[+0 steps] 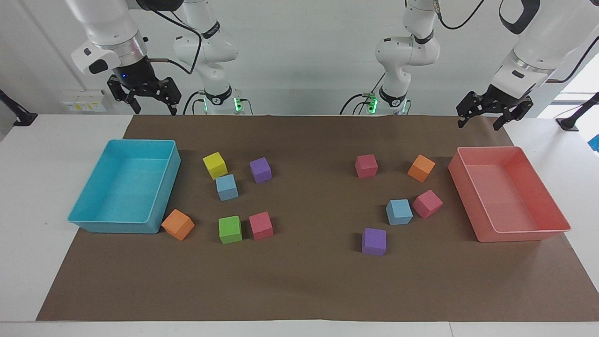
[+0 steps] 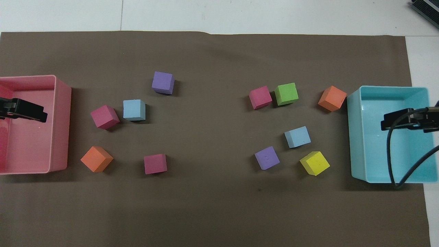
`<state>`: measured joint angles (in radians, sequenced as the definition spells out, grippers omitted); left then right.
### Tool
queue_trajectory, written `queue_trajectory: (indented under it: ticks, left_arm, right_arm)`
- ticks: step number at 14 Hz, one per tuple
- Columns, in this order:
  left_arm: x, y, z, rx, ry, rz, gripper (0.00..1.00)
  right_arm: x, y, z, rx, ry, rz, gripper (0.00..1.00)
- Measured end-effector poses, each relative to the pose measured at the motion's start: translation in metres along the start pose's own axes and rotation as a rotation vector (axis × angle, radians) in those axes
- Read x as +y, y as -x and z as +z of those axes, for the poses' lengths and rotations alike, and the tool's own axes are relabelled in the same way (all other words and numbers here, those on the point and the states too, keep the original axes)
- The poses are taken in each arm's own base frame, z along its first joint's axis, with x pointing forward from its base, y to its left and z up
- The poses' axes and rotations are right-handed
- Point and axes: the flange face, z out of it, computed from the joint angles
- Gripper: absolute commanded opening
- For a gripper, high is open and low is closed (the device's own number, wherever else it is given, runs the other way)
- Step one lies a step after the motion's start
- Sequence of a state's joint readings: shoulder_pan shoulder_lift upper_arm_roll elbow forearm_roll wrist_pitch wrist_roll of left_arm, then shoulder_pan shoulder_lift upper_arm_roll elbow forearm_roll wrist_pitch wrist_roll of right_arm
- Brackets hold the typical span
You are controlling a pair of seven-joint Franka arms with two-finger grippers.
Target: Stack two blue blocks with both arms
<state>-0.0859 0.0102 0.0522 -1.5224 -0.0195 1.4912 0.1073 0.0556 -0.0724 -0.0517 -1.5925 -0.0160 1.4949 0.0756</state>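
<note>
Both your hands hang open and empty — left hand above the pink tray, right hand above the cyan tray — and each blue block sits crowded by neighbours on the counter, so fingers could nudge those, while overhead both hands are cut off.

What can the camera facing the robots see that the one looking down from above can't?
Only the facing view shows the white robot arms, with the right gripper and the left gripper open and raised near the robots' edge of the mat.

Only the overhead view shows the cubes' tops straight on; there only the grippers' tips show, over the trays.

Both show the two blue blocks, one beside the yellow cube at, one beside a pink cube at, plus the cyan tray and pink tray.
</note>
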Motion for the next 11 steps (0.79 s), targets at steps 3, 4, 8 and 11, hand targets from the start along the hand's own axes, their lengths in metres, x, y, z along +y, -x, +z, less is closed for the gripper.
queue_trajectory:
  ticks: [3,4,8,11]
  left_arm:
    - [-0.0006,0.0008,0.0006,-0.007,0.001,-0.001,1.00]
    - [-0.0011,0.0012,0.0008,-0.010,0.001,-0.002,1.00]
    - [-0.0014,0.0015,0.0005,-0.010,0.001,-0.003,1.00]
    - [-0.0013,0.0015,0.0001,-0.009,0.001,-0.003,1.00]
  right_arm:
    - [-0.0001,0.0000,0.0002,-0.001,0.000,0.000,1.00]
    - [-0.0001,0.0000,0.0003,-0.001,0.000,0.000,1.00]
    - [-0.0001,0.0002,0.0007,-0.003,0.000,0.000,1.00]
    - [-0.0001,0.0004,0.0011,-0.005,0.000,0.000,1.00]
